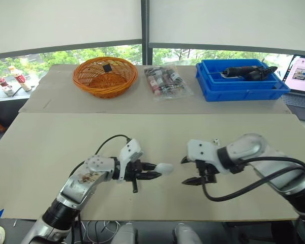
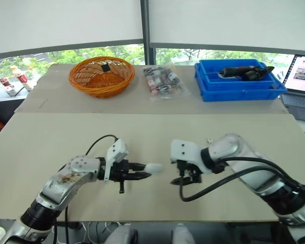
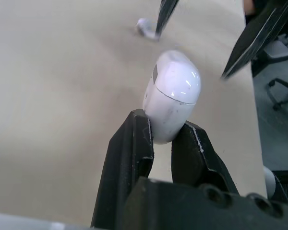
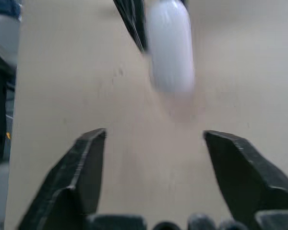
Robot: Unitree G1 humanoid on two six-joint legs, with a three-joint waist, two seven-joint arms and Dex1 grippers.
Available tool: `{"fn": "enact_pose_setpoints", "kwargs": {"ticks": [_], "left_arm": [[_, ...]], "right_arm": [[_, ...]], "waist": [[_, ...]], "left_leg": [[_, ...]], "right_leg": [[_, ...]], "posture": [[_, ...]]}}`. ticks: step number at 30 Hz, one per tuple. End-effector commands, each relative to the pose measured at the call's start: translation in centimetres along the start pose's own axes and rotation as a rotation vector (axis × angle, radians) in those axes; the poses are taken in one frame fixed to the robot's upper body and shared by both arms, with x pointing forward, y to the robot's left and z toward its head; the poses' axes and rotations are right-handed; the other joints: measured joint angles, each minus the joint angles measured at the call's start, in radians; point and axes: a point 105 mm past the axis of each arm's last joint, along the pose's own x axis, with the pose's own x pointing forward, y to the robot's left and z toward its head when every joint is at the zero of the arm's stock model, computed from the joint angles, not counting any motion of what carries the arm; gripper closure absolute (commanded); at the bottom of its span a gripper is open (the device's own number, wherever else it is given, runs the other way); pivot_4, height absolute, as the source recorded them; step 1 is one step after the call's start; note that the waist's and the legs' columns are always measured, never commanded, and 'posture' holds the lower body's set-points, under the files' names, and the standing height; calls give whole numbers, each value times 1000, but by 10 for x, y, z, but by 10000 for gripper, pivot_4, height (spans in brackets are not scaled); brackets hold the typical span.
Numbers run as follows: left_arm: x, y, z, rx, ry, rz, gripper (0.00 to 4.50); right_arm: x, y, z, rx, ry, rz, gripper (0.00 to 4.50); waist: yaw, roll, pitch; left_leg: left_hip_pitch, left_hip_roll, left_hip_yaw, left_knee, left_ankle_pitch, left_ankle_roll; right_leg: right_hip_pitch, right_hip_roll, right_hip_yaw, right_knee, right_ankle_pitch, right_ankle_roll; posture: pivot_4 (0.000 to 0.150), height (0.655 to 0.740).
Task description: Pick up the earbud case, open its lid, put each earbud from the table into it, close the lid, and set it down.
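My left fingers (image 1: 153, 171) are clamped on the lower body of the white earbud case (image 1: 165, 168), holding it off the surface (image 1: 51, 152). Its lid end is shut and sticks out past the fingertips toward my other arm. Across a small gap from the case, my right fingers (image 1: 189, 171) stand spread wide with nothing between them, tips facing the case. A small white earbud (image 1: 216, 142) lies on the surface just behind the right fingers, on their far side.

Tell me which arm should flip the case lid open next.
Probably right: the left gripper is shut on the earbud case, lid end outward, and the open right gripper faces it.
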Motion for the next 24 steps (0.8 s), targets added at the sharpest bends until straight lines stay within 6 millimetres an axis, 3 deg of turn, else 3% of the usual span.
{"fn": "enact_pose_setpoints", "kwargs": {"ticks": [1,5,10,16,24], "left_arm": [[-8,1,12,3,-109,16,39927],[-14,0,13,-55,-214,17,39927],[-11,-9,14,-18,-227,-39,39927],[-8,-10,20,17,-247,-68,39927],[-7,-15,21,28,-244,-91,39927]], "right_arm": [[-19,-2,13,-128,-41,-50,3018],[-26,0,29,-175,-178,-76,3018],[-15,3,48,-150,-265,-97,3018],[2,-7,52,-120,-275,-129,3018],[6,-16,52,-112,-267,-157,3018]], "waist": [[0,0,0],[-1,0,0],[-2,0,0],[1,0,0],[-2,0,0]], "left_leg": [[1,1,0,0,0,0],[1,1,0,0,0,0],[1,1,0,0,0,0],[1,0,0,0,0,0],[1,0,0,0,0,0]], "right_leg": [[0,0,0,0,0,0],[1,0,0,0,0,0],[1,0,0,0,0,0],[1,0,0,0,0,0],[0,0,1,0,0,0]], "posture": [[1500,7400],[1500,7400],[1500,7400],[1500,7400],[1500,7400]]}}
